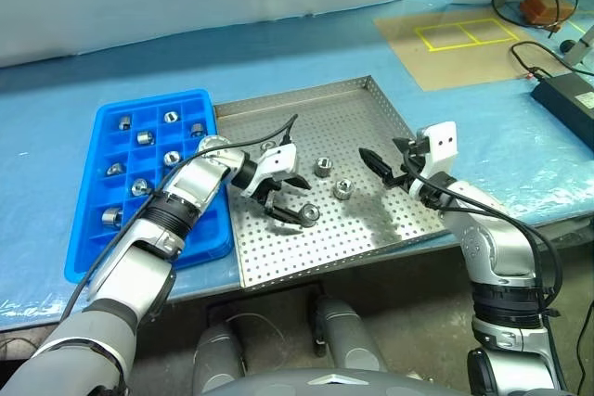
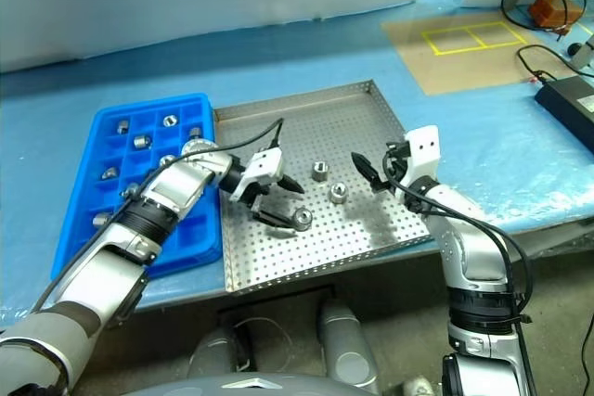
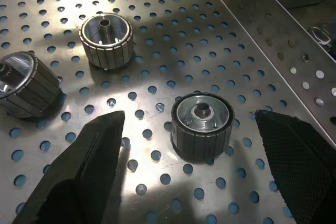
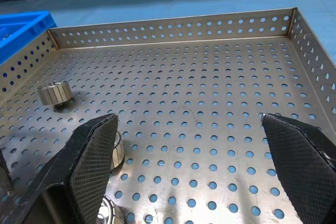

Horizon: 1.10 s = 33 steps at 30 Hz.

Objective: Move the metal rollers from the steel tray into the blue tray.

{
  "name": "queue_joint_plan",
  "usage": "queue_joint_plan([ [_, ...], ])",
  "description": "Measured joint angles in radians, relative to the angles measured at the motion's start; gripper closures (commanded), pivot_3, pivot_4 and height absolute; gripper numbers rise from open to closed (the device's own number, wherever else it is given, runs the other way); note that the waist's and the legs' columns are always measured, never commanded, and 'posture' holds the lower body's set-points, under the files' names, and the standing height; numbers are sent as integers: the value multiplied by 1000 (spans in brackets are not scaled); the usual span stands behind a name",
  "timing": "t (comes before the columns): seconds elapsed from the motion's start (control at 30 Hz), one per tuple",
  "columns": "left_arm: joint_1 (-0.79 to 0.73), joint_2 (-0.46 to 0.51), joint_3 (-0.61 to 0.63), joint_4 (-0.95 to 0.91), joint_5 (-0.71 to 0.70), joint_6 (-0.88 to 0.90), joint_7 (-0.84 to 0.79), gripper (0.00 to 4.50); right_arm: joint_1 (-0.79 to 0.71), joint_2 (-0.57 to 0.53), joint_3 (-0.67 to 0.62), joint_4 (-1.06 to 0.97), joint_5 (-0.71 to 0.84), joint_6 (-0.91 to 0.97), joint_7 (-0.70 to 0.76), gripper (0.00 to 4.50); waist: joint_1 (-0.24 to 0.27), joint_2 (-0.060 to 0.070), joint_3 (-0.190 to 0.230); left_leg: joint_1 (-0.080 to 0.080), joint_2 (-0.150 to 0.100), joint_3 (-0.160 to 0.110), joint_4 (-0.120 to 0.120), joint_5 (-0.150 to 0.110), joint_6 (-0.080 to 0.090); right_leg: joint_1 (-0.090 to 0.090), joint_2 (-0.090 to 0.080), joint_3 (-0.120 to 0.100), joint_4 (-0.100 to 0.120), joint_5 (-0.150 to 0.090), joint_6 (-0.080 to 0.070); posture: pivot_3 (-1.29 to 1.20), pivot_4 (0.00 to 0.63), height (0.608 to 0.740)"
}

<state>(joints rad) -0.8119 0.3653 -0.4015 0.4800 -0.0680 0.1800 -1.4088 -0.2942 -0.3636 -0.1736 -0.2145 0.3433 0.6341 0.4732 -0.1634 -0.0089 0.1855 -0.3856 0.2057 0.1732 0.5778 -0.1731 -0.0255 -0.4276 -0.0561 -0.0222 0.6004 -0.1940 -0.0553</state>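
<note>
Steel tray (image 1: pixel 371 127) centre, blue tray (image 1: pixel 88 238) to its left, part-filled. My left gripper (image 1: pixel 283 194) gapes over the near roller (image 1: pixel 309 214); right gripper (image 1: pixel 388 166) spread wide, empty. Risk — fingertip nudges roller, it skids off.

Silver-grey arms, black ribbed wrist joints, white wrist housings, black cables, black textured jaws.

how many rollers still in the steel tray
4 visible: one between the left gripper's fingers, two mid-tray, one farther back by the left wrist. The arm may hide more.
</note>
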Motion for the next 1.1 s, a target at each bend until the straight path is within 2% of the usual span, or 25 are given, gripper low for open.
queue_joint_plan([
  [0.27,3,-71,0,63,32,-21,75,265,-3,-3,20,1,0,0,0,0,-20,0,0,0,0,0,1,-2,5,4,-1,-1,-7,2,3,-654,150,740],
  [0.67,8,-60,-12,66,45,45,26,265,-3,-17,22,1,-1,0,-6,0,-44,0,0,1,-1,0,1,-3,9,8,-1,-2,-12,3,4,-658,150,740],
  [0.8,11,-63,-14,67,50,37,28,1122,-3,-18,22,1,0,-1,-7,0,-44,1,0,1,-1,0,2,-3,8,9,-2,-2,-12,3,4,-655,150,740],
  [0.9,11,-63,-15,68,55,37,37,1122,-2,-22,29,0,0,-1,-5,0,-44,1,0,1,-1,0,1,-3,9,9,-2,-2,-12,3,4,-655,150,740],
  [1.0,11,-63,-15,68,56,34,36,1643,0,-26,30,0,1,-1,0,0,-44,1,0,1,-1,0,1,-3,9,9,-2,-2,-12,3,4,-654,150,740],
  [1.07,12,-62,-15,68,58,34,38,2292,3,-32,30,0,2,0,5,0,-45,1,0,1,-1,0,1,-3,9,9,-2,-2,-12,3,4,-653,150,740],
  [1.1,12,-63,-14,71,60,33,46,2292,3,-34,30,0,4,0,7,0,-45,1,0,1,-1,0,1,-3,9,9,-2,-2,-12,3,4,-651,150,740],
])
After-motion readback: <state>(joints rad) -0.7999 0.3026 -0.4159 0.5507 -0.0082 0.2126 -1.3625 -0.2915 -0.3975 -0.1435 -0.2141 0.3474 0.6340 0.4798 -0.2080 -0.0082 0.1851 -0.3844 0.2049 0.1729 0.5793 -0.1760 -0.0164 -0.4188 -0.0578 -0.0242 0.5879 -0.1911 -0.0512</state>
